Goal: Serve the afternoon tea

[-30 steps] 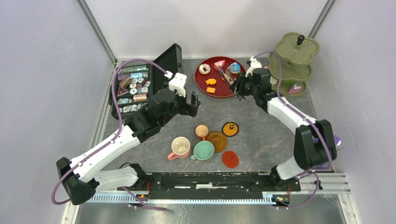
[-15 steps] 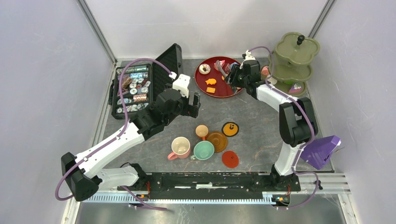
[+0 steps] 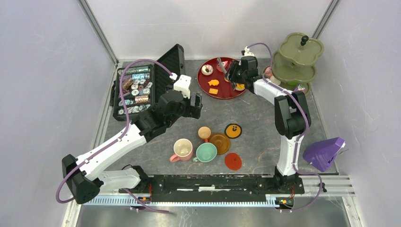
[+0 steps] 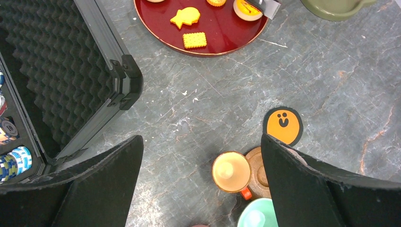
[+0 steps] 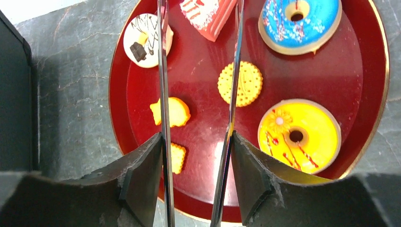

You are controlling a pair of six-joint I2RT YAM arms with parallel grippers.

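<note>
At the far left corner of the bench (image 3: 257, 118) a black case (image 3: 135, 90) lies open. Its lid is lined with egg-crate foam and its base is packed with small round chips. Just right of it the left claw (image 4: 202, 142) hangs over bare grey stone-look surface, jaws spread wide with nothing between them.

Toward the near edge sit the glossy cups: a pink cup (image 3: 182, 149), a mint cup (image 3: 206, 152) and a small orange cup (image 3: 204, 133) touching a brown saucer (image 3: 221, 143). A face-printed orange saucer (image 3: 233, 130) and a red saucer (image 3: 232, 161) lie flat nearby.

At the middle of the far edge the round red tray (image 5: 359, 71) carries the pastries:
- a white chocolate-drizzled round (image 5: 144, 40)
- a fish-shaped biscuit (image 5: 171, 112)
- a square biscuit (image 5: 177, 158)
- a dimpled round biscuit (image 5: 239, 83)
- a pink cake slice (image 5: 206, 14)
- a blue donut (image 5: 299, 19)
- a yellow donut (image 5: 298, 135)

The right claw (image 5: 196, 137) hovers above, clamped on the thin metal tongs (image 5: 163, 94), whose shiny blades stand apart. The cake slice lies between them toward their far end.

The step looks like picking a pastry for the green tiered stand (image 3: 298, 59) in the far right corner. Next, the blade tips should drop astride one piece and squeeze gently. The smooth moulded toys may slip, the flat biscuits most of all.
</note>
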